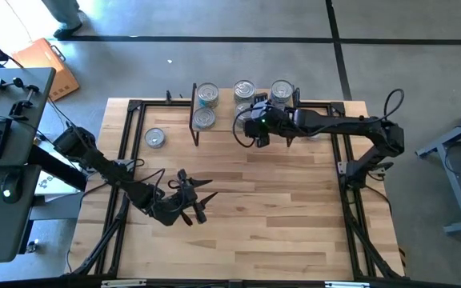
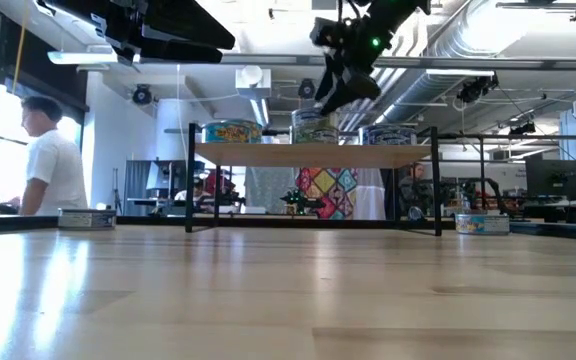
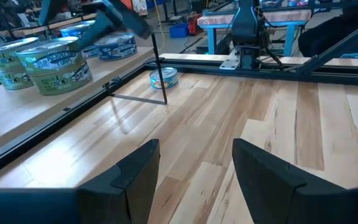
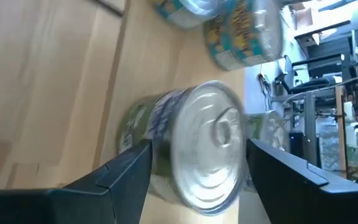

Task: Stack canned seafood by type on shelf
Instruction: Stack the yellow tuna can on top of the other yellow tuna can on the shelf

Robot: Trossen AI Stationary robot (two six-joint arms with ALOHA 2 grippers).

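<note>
Most tins already sit on the shelf. Your right gripper hovers over it, fingers spread either side of a green-labelled tin, not clamped. Your left gripper waits open above the table. Two tins remain on the table: one left of the shelf, another on the right.

Overhead, table-level and two wrist views, shelf shared.
</note>
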